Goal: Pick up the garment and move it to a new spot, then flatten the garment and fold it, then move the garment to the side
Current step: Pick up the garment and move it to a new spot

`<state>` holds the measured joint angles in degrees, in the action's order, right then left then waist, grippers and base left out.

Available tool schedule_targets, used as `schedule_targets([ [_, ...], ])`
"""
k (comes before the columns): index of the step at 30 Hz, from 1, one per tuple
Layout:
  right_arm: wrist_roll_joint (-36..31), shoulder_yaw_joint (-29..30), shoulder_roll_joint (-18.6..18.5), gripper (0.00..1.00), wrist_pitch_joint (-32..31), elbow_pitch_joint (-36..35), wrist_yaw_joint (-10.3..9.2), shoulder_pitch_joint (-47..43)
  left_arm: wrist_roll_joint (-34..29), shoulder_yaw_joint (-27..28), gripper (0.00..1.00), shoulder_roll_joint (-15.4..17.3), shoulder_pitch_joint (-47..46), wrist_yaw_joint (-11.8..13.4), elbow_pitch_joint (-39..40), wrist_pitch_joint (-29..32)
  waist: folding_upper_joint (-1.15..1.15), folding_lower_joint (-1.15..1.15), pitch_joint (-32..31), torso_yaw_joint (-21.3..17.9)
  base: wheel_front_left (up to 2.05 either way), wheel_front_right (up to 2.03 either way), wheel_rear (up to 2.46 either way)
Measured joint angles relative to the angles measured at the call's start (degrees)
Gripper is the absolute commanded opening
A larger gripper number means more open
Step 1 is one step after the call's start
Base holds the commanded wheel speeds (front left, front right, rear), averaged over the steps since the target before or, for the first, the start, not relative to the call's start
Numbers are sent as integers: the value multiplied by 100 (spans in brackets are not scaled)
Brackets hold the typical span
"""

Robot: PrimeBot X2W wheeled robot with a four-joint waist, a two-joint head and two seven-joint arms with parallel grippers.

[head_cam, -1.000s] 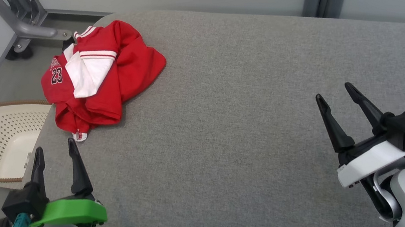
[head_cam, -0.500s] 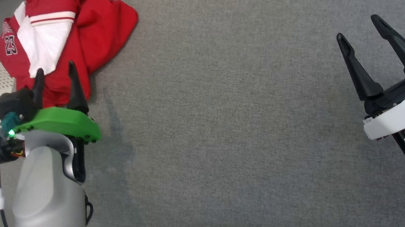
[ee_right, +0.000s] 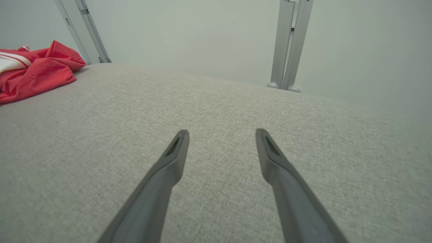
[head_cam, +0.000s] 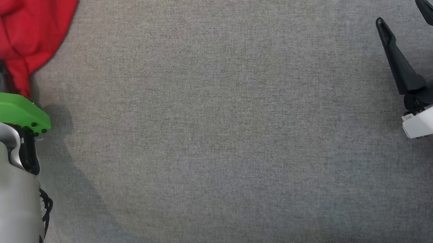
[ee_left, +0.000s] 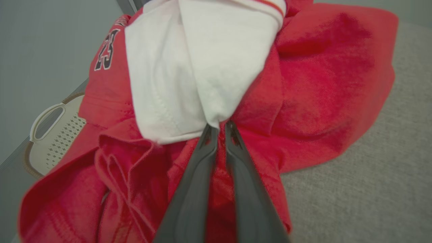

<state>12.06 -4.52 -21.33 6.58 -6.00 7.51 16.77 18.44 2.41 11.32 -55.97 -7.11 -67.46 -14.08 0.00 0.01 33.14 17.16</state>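
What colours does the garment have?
The garment is red with a white part; left wrist view shows it best.

Garment (ee_left: 320, 84): soft matt cloth, slight fuzz noted. Cushion (head_cam: 216, 117): coarse woven fabric, matt. Basket (ee_left: 55, 146): smooth perforated plastic. Posts (ee_right: 290, 44): smooth satin metal.
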Motion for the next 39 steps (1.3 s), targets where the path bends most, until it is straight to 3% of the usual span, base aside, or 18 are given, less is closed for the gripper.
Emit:
schedule_targets([
  [4, -7, 26, 55, 100, 37, 24, 0, 0, 193, 154, 0, 57, 75, -21, 300, -71, 0, 0, -47, -39, 0, 0, 0],
  [10, -10, -32, 242, 100, 214, 189, 0, -2, 118, 609, 0, 218, 820, 18, 1868, -96, 0, -1, -346, -20, 0, 0, 0],
  [16, -13, -86, 515, 100, 412, 456, 0, -68, -235, 953, 0, 64, 1727, 177, 3410, -96, 0, -1, -785, -61, 0, 0, 0],
  [22, -7, -160, 789, 100, 573, 756, 1, -314, -637, 868, 0, -137, 2662, 209, 4612, -101, 0, -1, -1311, -195, 0, 0, 0],
  [29, 3, -226, 1025, 100, 716, 889, 1, -430, -845, -152, 0, -677, 3317, 107, 5287, 43, 0, -1, -1789, -696, 0, 0, 0],
  [39, 120, -271, 1206, 100, 816, 1001, 1, -211, -748, -2158, 0, -844, 2651, -2, 4825, 324, 0, -1, -1798, -1723, 0, 0, 0],
])
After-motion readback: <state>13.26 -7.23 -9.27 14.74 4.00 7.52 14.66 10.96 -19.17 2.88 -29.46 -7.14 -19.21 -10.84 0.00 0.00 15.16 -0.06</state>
